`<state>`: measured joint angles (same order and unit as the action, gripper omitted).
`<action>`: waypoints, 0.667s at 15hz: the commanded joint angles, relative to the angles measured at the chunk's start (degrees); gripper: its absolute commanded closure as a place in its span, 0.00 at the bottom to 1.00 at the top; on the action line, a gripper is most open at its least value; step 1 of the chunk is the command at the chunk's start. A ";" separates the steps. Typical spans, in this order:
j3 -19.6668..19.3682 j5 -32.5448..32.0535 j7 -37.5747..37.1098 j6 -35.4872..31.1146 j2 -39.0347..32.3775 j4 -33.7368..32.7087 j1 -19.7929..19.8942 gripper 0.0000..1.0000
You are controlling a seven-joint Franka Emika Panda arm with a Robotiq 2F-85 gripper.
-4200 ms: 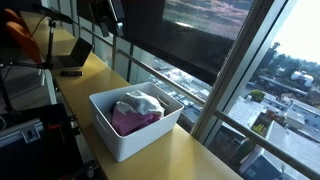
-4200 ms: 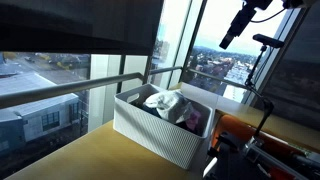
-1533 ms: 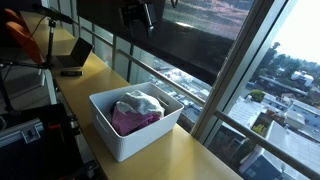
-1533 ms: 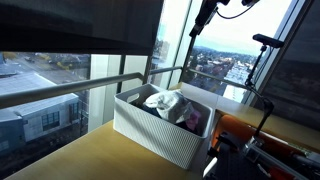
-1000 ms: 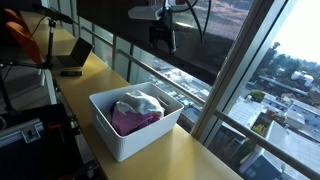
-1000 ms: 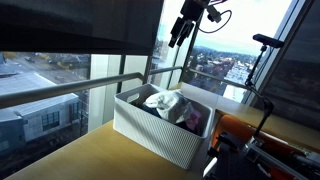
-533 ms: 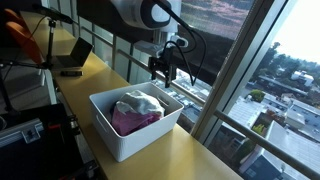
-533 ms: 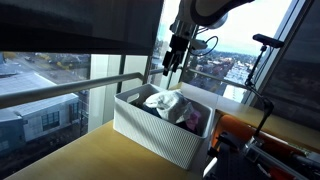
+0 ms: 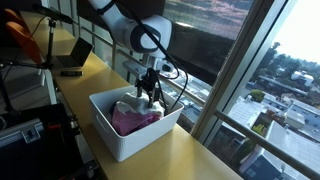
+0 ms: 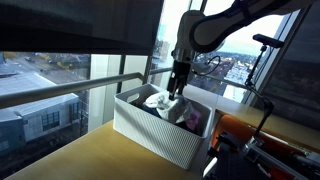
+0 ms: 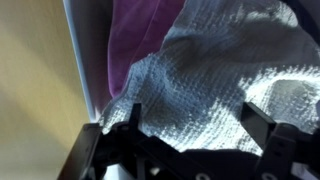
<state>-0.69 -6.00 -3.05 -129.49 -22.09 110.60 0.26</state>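
The white knitted cloth (image 11: 220, 90) lies crumpled in the white ribbed plastic bin (image 9: 120, 145), on top of a purple cloth (image 9: 128, 122). Your gripper (image 9: 150, 98) hangs just over the white one with its jaws wide apart, holding nothing. The bin stands on the long yellow wooden counter (image 9: 190, 155).

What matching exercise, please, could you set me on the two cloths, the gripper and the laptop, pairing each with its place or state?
1 white cloth
2 purple cloth
3 gripper
4 laptop

a open, low over the bin
b far along the counter
c top of the pile
d lower in the pile

Pairs: 1-c, 2-d, 3-a, 4-b.
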 commanded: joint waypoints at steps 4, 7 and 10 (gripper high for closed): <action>0.05 1.27 1.04 -14.63 -5.11 6.18 -0.30 0.00; -0.33 1.52 1.44 -18.33 -7.56 7.03 0.34 0.28; 0.52 2.48 1.91 -18.49 -5.67 8.20 0.58 0.50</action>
<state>-0.91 -5.30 -2.75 -146.86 -29.05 117.48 0.51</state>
